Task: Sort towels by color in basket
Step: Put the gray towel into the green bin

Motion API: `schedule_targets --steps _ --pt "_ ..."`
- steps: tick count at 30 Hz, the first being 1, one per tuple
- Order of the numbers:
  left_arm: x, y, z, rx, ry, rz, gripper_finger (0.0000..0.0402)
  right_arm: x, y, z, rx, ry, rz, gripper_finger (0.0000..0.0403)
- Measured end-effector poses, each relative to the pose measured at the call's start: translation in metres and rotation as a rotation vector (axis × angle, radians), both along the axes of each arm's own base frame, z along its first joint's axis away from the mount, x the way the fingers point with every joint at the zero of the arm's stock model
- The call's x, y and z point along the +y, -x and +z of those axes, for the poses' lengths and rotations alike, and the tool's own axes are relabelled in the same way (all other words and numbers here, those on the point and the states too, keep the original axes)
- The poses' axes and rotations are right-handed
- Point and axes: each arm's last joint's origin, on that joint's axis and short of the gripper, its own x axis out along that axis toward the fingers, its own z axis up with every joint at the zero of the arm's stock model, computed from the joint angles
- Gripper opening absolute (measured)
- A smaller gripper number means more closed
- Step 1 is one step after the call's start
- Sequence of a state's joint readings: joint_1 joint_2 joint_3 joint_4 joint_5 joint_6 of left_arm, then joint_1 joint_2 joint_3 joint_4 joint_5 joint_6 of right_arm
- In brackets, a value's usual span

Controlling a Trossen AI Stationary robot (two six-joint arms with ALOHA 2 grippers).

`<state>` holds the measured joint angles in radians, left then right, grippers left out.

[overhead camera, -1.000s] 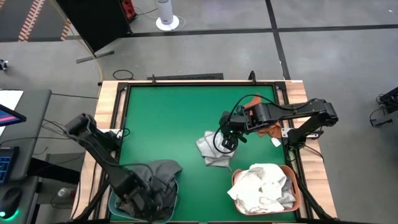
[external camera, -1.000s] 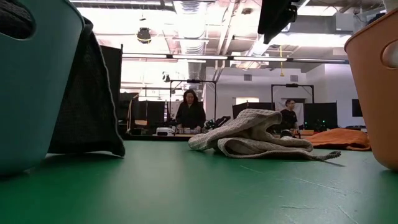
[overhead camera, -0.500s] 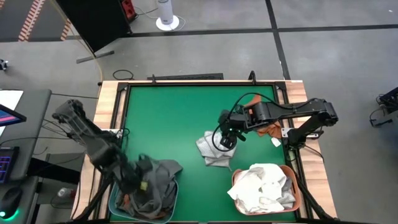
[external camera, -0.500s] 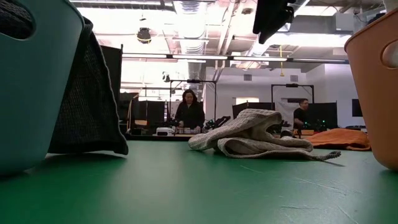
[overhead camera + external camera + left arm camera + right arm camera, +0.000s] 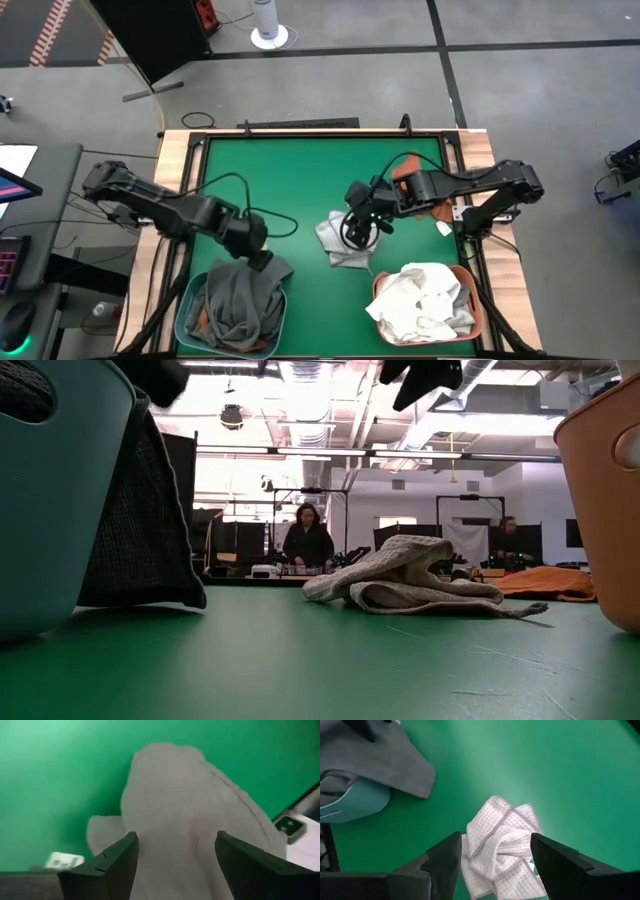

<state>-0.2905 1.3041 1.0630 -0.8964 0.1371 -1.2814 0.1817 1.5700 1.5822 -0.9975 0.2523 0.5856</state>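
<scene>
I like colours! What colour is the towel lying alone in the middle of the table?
Light grey towel with a waffle texture, best seen in the right wrist view.

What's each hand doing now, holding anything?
Left hand: open, empty, above the dark grey towel.
Right hand: open, empty, over the light grey towel.

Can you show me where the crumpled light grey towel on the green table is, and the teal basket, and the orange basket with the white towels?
Crumpled light grey waffle towel (image 5: 340,243), high view, middle of its folds.
Teal plastic basket (image 5: 181,322), high view, its left rim.
Orange plastic basket (image 5: 481,314), high view, its right rim.
</scene>
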Motion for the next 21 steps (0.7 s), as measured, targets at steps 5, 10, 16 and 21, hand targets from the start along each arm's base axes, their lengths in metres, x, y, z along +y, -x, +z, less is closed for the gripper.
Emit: schedule_targets --steps 5,10,16,21 --pt "0.013 -0.004 -0.032 0.001 0.150 -0.009 0.0251 0.007 0.003 -0.001 0.010 -0.010 -0.001 0.0265" --pt "0.014 -0.009 -0.045 -0.076 0.226 -0.013 0.0251 0.010 0.003 -0.001 0.009 -0.015 -0.004 0.0265" --pt "0.012 -0.015 -0.047 -0.147 0.249 -0.017 0.0195 0.009 0.003 -0.001 0.010 -0.006 -0.012 0.0265" --pt "0.011 -0.014 -0.042 -0.184 0.251 -0.071 0.0056 0.008 0.003 -0.001 0.009 0.022 -0.019 0.0265"
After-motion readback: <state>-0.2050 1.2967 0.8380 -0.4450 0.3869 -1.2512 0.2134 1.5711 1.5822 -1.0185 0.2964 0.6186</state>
